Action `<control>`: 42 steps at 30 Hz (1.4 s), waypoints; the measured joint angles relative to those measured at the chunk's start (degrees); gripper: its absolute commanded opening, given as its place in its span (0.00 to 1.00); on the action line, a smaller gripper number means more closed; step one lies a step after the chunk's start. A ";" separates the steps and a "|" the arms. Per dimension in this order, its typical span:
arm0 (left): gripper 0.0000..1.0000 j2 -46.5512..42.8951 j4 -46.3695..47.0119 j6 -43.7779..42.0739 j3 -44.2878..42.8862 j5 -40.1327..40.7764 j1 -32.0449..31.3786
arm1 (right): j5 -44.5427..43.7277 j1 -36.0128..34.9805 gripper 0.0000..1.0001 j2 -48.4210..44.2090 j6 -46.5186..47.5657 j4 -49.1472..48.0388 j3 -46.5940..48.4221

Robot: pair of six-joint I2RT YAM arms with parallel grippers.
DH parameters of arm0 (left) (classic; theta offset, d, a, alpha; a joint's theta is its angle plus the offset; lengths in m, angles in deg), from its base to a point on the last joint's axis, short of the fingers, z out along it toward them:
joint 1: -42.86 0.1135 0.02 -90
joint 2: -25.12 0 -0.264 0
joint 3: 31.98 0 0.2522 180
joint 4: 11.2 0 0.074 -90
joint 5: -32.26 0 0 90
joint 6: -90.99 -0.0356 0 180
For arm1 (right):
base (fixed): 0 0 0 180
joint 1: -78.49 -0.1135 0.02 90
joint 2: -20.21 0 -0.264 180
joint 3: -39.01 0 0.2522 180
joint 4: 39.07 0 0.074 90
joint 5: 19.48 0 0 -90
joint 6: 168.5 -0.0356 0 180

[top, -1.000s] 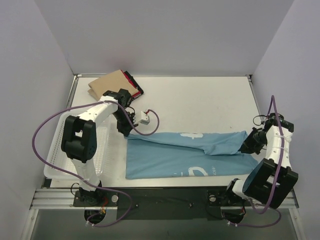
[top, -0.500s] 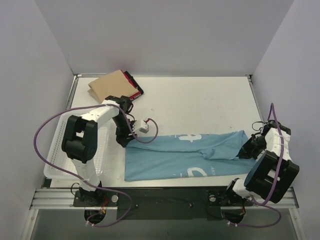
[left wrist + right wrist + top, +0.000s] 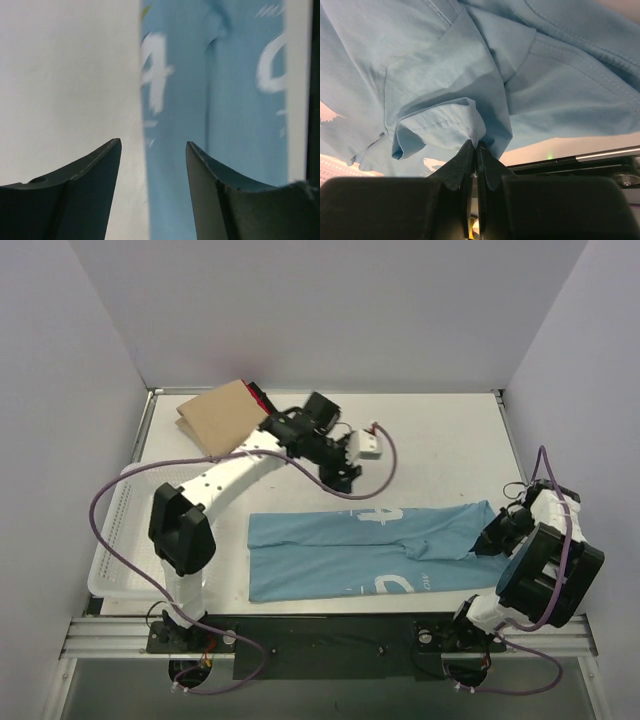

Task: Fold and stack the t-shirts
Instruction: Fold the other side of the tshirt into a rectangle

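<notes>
A light blue t-shirt (image 3: pixel 350 555) with white lettering lies folded lengthwise across the near table. My right gripper (image 3: pixel 492 538) is shut on a bunched fold of its right end; in the right wrist view the cloth (image 3: pixel 445 75) hangs from the closed gripper (image 3: pixel 476 145). My left gripper (image 3: pixel 343 478) hovers open over the shirt's far edge, holding nothing. In the left wrist view that gripper (image 3: pixel 153 144) straddles the line between the bare table and the blue shirt (image 3: pixel 240 125). A folded tan t-shirt (image 3: pixel 215 415) rests on a red-and-black one (image 3: pixel 264 400) at the back left.
A white mesh basket (image 3: pixel 112 535) stands along the left edge beside the left arm's base. Purple cables loop off both arms. Grey walls close in the table at the back and on both sides.
My left gripper opened, let go of the blue shirt's left corner, and swung back and right to above its far edge. The right gripper stayed shut and shifted slightly nearer.
</notes>
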 measured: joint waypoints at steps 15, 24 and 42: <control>0.84 16.06 34.14 44.68 4.07 2.71 -26.51 | 2.80 -0.48 0.00 3.45 -0.74 -1.66 1.38; 0.62 21.11 34.97 54.36 1.66 13.44 -28.89 | 2.14 -1.40 0.00 0.92 -0.90 -1.70 0.79; 0.00 21.81 36.13 53.57 -0.07 14.75 -27.78 | 1.40 -1.38 0.00 -3.69 -1.33 -1.75 -1.64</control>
